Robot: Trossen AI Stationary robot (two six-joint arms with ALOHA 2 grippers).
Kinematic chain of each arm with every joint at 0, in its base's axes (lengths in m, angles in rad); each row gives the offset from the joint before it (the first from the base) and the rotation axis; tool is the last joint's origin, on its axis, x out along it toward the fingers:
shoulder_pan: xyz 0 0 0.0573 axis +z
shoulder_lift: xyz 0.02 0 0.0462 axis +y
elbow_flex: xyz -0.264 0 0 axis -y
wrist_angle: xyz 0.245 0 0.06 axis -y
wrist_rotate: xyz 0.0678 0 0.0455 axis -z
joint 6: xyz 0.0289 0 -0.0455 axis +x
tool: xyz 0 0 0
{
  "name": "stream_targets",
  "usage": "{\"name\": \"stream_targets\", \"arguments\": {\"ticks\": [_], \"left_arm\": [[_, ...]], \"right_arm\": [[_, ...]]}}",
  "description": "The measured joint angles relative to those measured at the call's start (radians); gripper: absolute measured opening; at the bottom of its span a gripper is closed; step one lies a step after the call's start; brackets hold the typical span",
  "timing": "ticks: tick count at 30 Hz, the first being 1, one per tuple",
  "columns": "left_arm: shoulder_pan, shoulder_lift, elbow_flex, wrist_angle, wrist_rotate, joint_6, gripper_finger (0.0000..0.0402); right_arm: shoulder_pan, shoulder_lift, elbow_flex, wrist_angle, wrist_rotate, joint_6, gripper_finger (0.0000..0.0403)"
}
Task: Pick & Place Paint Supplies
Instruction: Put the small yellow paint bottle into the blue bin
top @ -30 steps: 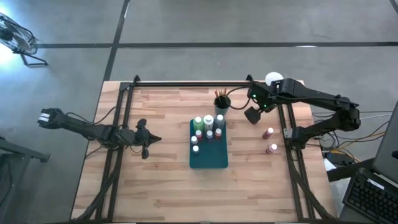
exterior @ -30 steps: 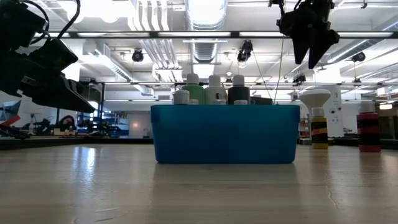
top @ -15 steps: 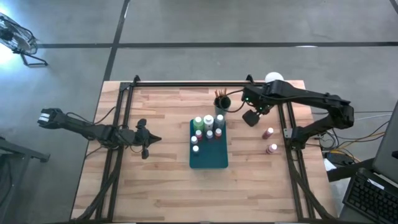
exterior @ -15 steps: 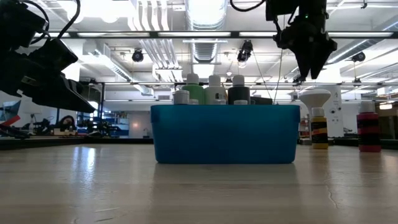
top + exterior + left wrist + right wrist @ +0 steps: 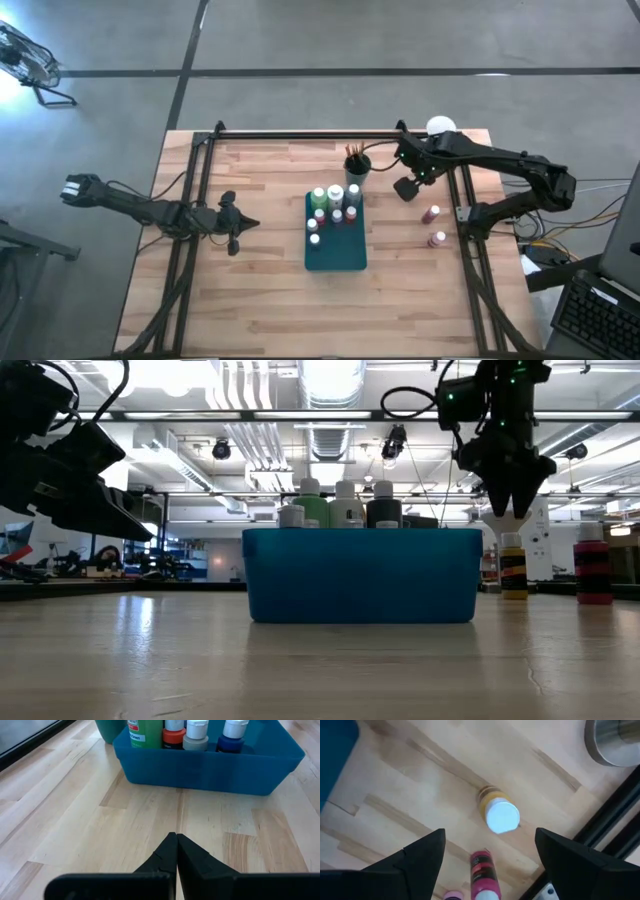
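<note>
Pale wooden tabletop [image 5: 260,290] carries the yellow-brown bottle [image 5: 498,812] at three o'clock from the teal tray [image 5: 336,252]. Right gripper [image 5: 490,851] hovers above it, fingers wide; left gripper [image 5: 176,851] rests closed. Bottle looks light, rigid, smooth-sided; best gripped just below its white cap.

The pale planked wooden table [image 5: 75,820] looks smooth with a slight sheen; the blue rectangular plastic tray [image 5: 210,765] is matt.

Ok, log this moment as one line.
left end effector: shut, idle | right end effector: open, above yellow bottle | tray: holds bottles
</note>
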Motion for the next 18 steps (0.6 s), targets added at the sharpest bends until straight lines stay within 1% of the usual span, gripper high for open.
{"name": "stream_targets", "arguments": {"ticks": [10, 18], "left_arm": [[0.0, 0.0, 0.0, 0.0, 0.0, 0.0, 0.0007], [0.0, 0.0, 0.0, 0.0, 0.0, 0.0, 0.0007]], "right_arm": [[-0.051, -0.005, -0.1, 0.118, -0.008, -0.024, 0.0276], [-0.075, -0.005, -0.131, 0.137, -0.027, -0.03, 0.027]]}}
